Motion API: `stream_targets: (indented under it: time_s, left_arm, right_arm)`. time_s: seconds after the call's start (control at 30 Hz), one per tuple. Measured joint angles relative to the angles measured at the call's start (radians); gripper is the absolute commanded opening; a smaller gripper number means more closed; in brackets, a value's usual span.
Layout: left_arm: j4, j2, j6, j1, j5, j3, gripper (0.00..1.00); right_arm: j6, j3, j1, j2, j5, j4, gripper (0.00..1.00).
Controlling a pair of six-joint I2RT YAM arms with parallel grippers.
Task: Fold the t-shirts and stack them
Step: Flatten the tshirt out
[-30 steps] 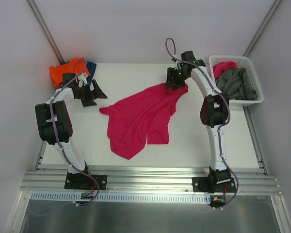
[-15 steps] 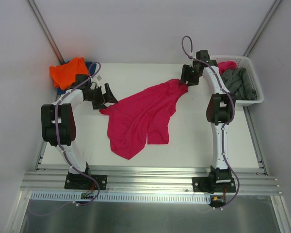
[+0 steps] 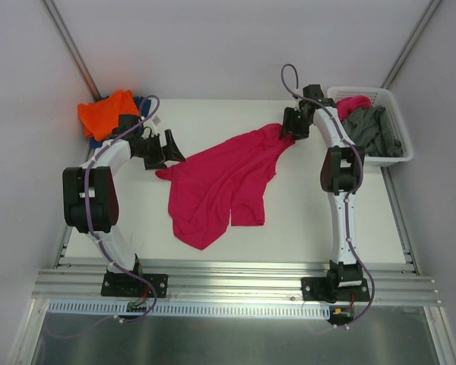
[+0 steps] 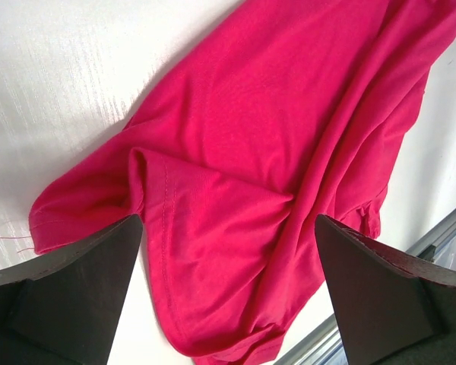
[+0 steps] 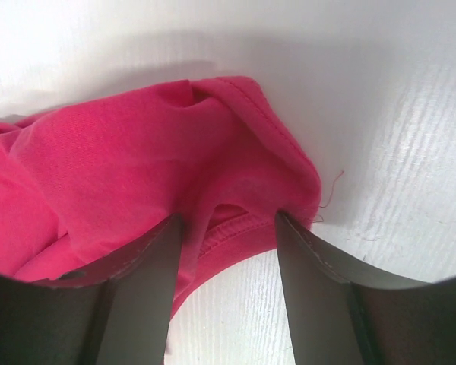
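While my right gripper (image 5: 229, 219) stood half open over the magenta t-shirt's (image 3: 220, 182) far right corner, my left gripper (image 3: 166, 152) hung wide open over its left tip.
Bare table (image 3: 311, 220) showed right of that shirt and along the near edge. One orange t-shirt (image 3: 106, 110) lay on one dark blue t-shirt (image 3: 143, 103) far left; one white basket (image 3: 395, 157) far right held grey cloth (image 3: 368, 129). My right arm stretched nearly straight toward the far edge; my left arm bent at its elbow.
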Motion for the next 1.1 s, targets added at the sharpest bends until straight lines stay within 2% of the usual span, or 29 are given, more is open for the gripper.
stream_targets:
  time_s: [0.43,0.77,1.1]
  left_arm:
    - [-0.006,-0.015,0.004,0.000,-0.019,0.000,0.99]
    - [-0.006,-0.032,0.023,0.000,-0.050,0.000,0.99]
    - [-0.007,-0.032,0.030,-0.009,-0.066,0.003,0.99]
  right_arm:
    - [-0.020,0.006,0.006,-0.002,0.083,0.000,0.56]
    - [-0.050,0.011,0.010,-0.003,0.224,-0.001,0.56]
    - [-0.073,0.063,0.010,-0.014,0.253,0.033,0.57]
